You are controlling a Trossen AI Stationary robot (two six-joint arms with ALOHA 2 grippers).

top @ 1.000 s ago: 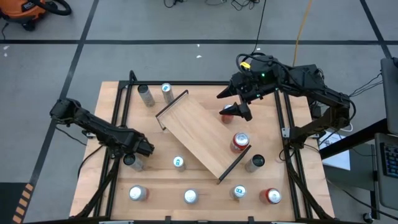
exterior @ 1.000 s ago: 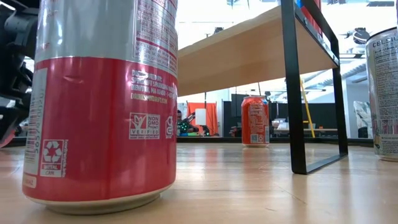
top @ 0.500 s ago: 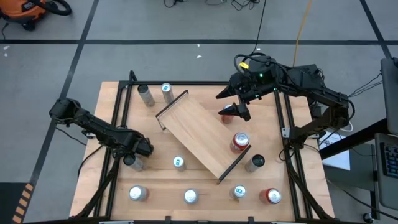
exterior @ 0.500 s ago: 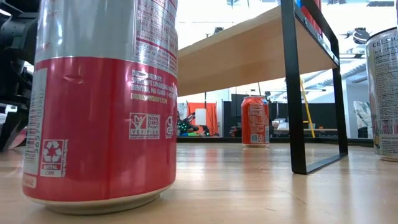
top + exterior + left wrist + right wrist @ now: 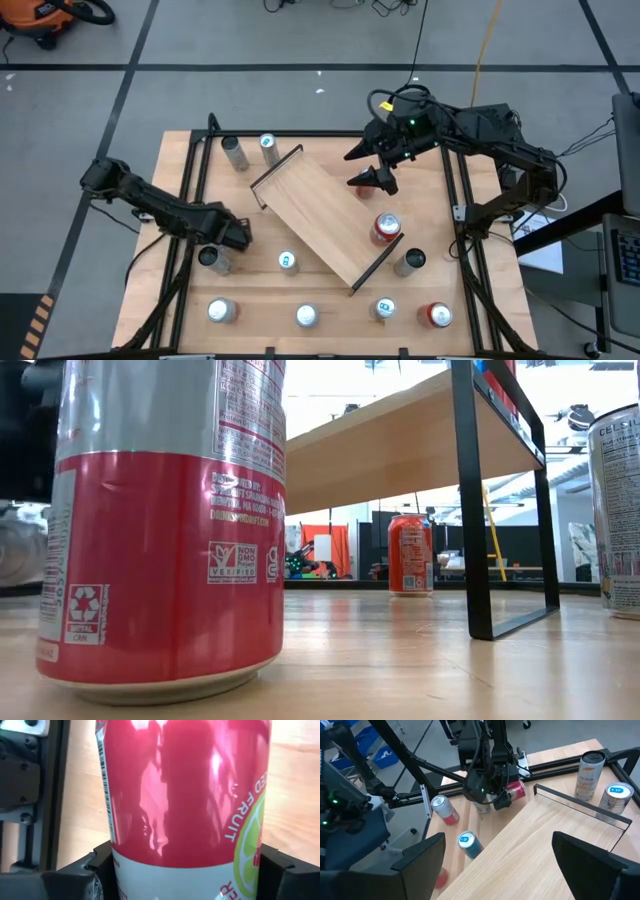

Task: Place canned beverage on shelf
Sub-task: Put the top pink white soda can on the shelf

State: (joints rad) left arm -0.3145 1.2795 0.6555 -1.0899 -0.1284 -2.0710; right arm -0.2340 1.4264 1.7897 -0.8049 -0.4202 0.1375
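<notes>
Red-and-silver drink can [image 5: 185,795] now sits between L gripper [image 5: 236,232] fingers, narrower than a sec ago but contact not confirmed, at table's left beside light-wood shelf [image 5: 320,220]. Closing in; lift likely next. R gripper [image 5: 366,168] wide, empty, above shelf's far end.

**Grey workshop floor, bright room beyond the worktop**

The worktop [image 5: 330,305] is a light-wood surface in a black frame, standing on a grey floor [image 5: 250,90] crossed by dark lines. An orange vacuum [image 5: 45,18] sits at the far left corner of the floor, and a yellow cable [image 5: 487,40] trails across it at the far right. Black-and-orange hazard tape [image 5: 38,318] marks the near left. Level across the worktop, the room behind is brightly lit from above, with an orange panel [image 5: 325,550] and a yellow cable [image 5: 497,535] far off.
</notes>
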